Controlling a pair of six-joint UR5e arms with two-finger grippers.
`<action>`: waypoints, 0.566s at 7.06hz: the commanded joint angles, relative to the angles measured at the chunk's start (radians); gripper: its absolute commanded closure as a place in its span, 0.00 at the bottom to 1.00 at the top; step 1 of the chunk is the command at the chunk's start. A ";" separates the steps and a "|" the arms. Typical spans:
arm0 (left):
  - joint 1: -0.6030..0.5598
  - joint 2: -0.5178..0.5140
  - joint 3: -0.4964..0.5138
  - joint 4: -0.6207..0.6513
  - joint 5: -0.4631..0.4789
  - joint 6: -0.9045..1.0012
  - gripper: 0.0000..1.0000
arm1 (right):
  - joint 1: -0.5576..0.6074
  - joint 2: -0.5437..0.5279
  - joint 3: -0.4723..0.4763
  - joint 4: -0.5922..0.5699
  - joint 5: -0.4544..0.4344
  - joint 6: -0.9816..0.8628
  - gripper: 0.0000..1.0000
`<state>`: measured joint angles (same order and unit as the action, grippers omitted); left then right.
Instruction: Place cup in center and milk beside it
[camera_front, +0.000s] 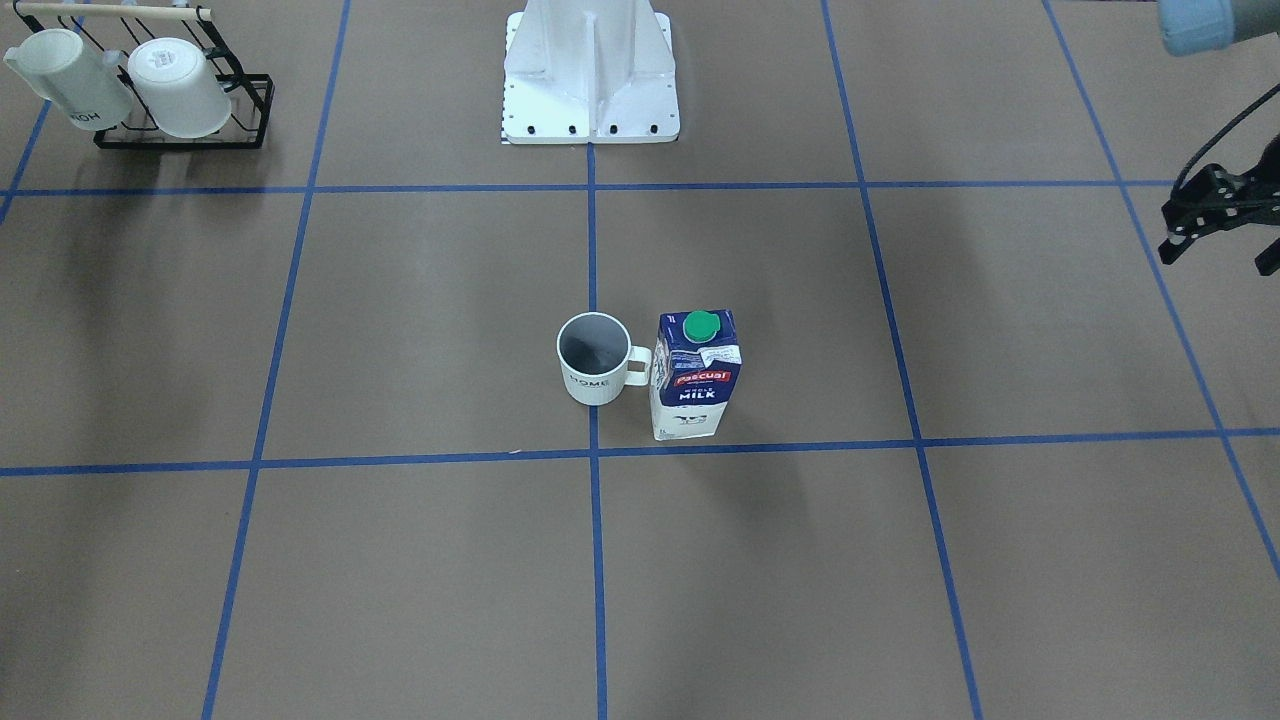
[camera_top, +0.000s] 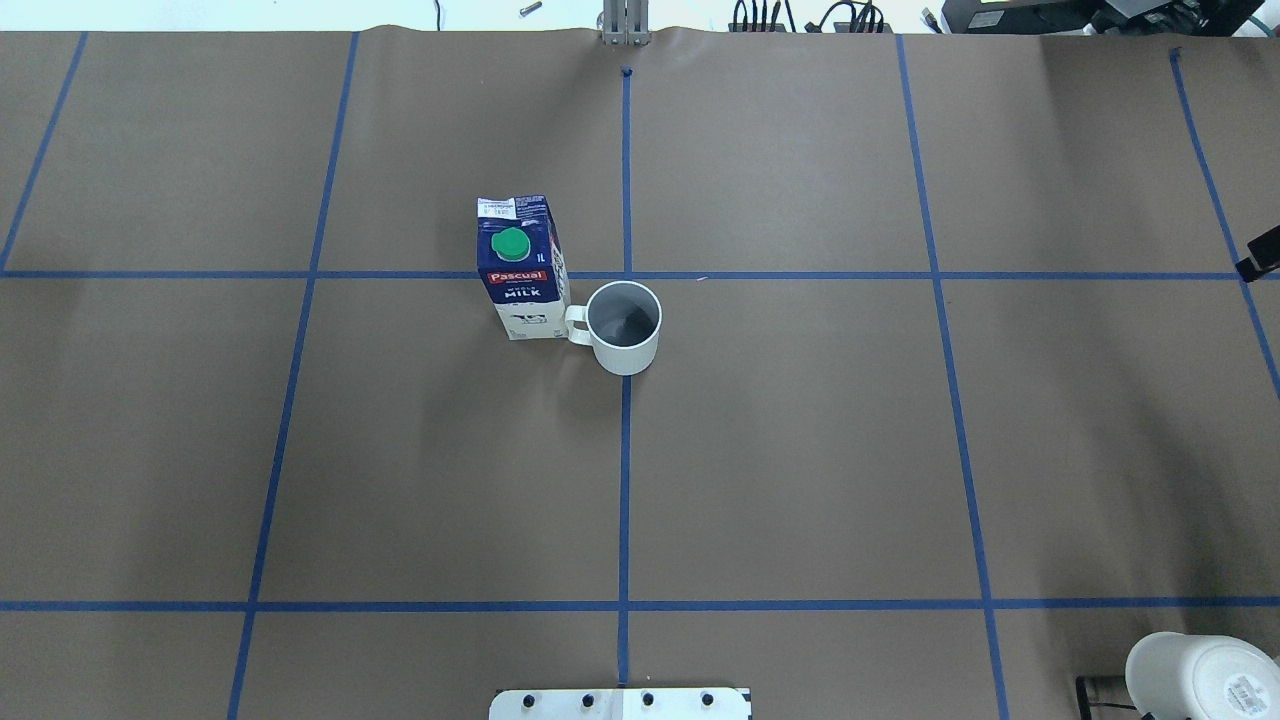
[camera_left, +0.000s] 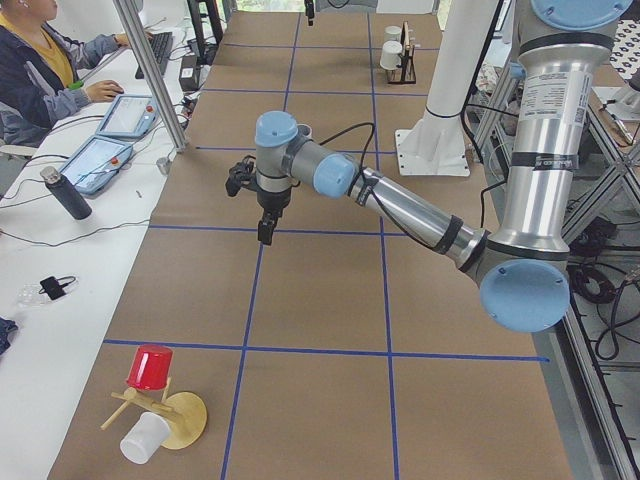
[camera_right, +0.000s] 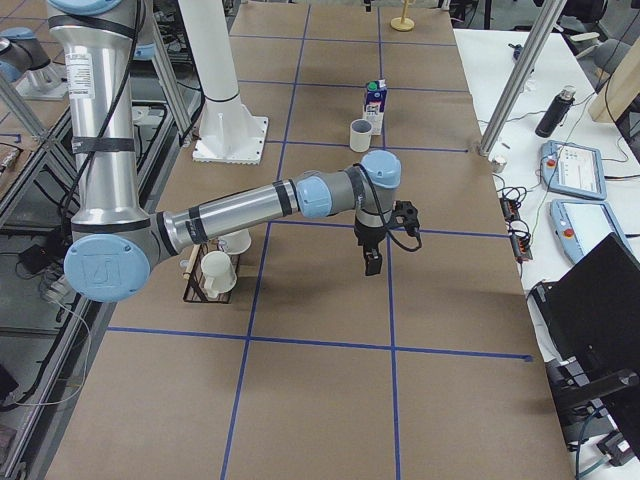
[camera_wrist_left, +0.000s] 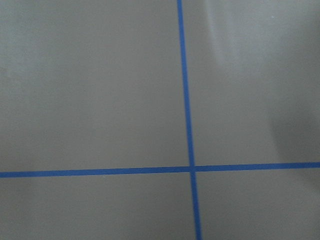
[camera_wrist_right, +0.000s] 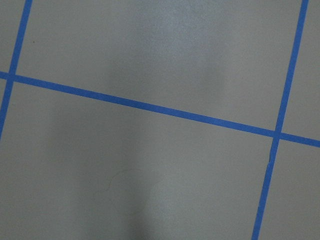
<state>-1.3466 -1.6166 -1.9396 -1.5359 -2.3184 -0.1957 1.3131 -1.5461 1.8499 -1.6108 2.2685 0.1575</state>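
Observation:
The cup (camera_front: 595, 360) is a white mug with a grey inside. It stands upright on the centre blue line, and the overhead view (camera_top: 624, 327) shows it too. The milk (camera_front: 697, 375) is a white and dark-blue carton with a green cap. It stands upright right beside the cup on the robot's left side (camera_top: 524, 268), with the cup's handle almost touching it. My left gripper (camera_front: 1200, 225) hangs far off at the table's left end (camera_left: 265, 230), cut by the frame edge. My right gripper (camera_right: 372, 262) hangs over bare paper at the right end. Both are wide open. Neither holds anything.
A black wire rack (camera_front: 185, 120) with two white mugs stands at the robot's right near corner (camera_right: 210, 275). The white robot base (camera_front: 590, 75) sits at the near edge. A red cup and a wooden stand (camera_left: 155, 400) lie at the left end.

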 joint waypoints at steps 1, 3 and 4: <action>-0.062 0.096 0.097 -0.114 -0.090 0.153 0.02 | 0.000 -0.002 -0.011 0.023 0.006 0.001 0.00; -0.056 0.130 0.128 -0.258 -0.076 0.141 0.02 | 0.000 0.000 -0.003 0.025 0.008 -0.003 0.00; -0.048 0.120 0.128 -0.276 -0.076 0.136 0.02 | 0.000 0.000 0.003 0.025 0.011 -0.003 0.00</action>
<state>-1.4006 -1.4957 -1.8189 -1.7628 -2.3973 -0.0557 1.3131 -1.5468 1.8471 -1.5866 2.2768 0.1554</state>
